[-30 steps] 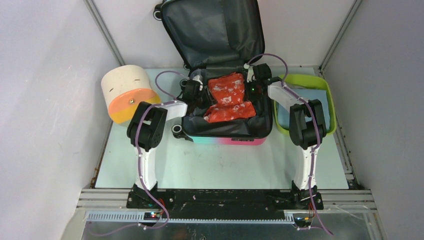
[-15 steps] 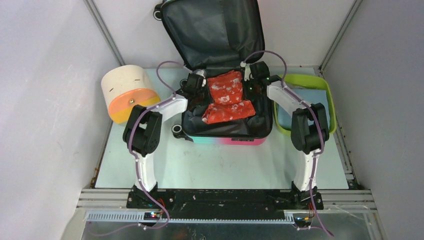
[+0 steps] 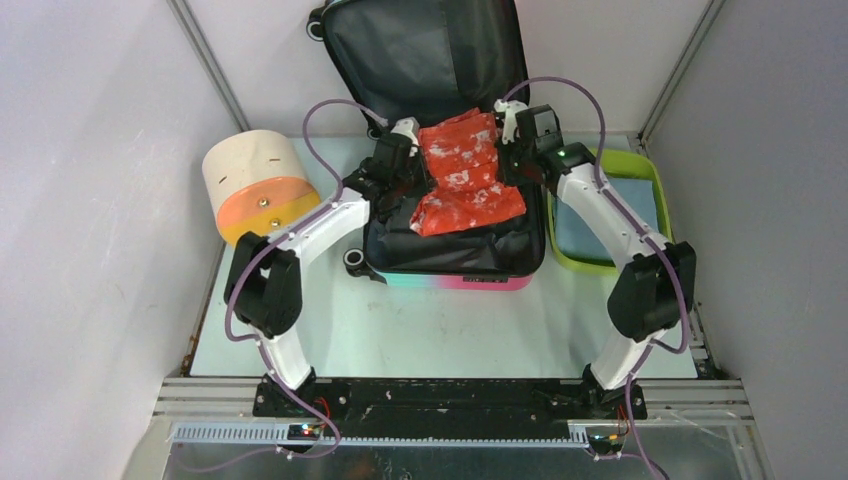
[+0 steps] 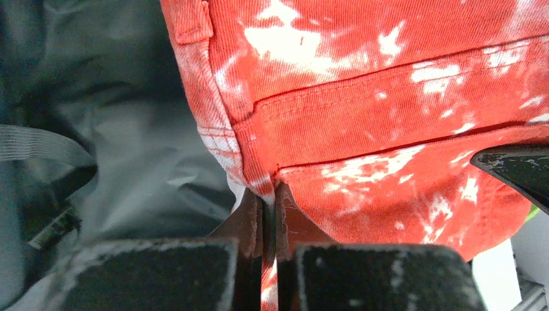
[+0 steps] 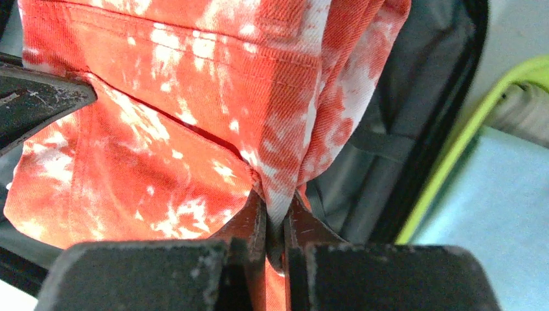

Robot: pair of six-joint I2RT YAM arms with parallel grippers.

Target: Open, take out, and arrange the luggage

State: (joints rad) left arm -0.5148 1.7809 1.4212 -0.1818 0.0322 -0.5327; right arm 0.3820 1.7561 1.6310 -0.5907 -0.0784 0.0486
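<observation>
Now, as I view it remotely: the pink-to-teal hard-shell suitcase [image 3: 450, 282] lies open at the far middle of the pale surface [image 3: 440, 330], lid upright. My left hand [image 4: 268, 214] pinches one edge of a red, white-blotched corduroy garment [image 3: 465, 175]; my right hand [image 5: 275, 223] pinches the opposite edge (each clamped on a fold). The garment spans the dark grey lining [image 3: 420, 60]. A lime-green plastic tub [image 3: 655, 190] sits to the suitcase's right, a cream-and-orange cylinder [image 3: 258, 185] to its left.

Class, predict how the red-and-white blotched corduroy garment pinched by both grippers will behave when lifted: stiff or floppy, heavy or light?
Probably floppy: the red-and-white garment folds and bunches where the left gripper and right gripper pinch its edges. Likely to sag between them. Seems light, as thin pinches hold it.
</observation>
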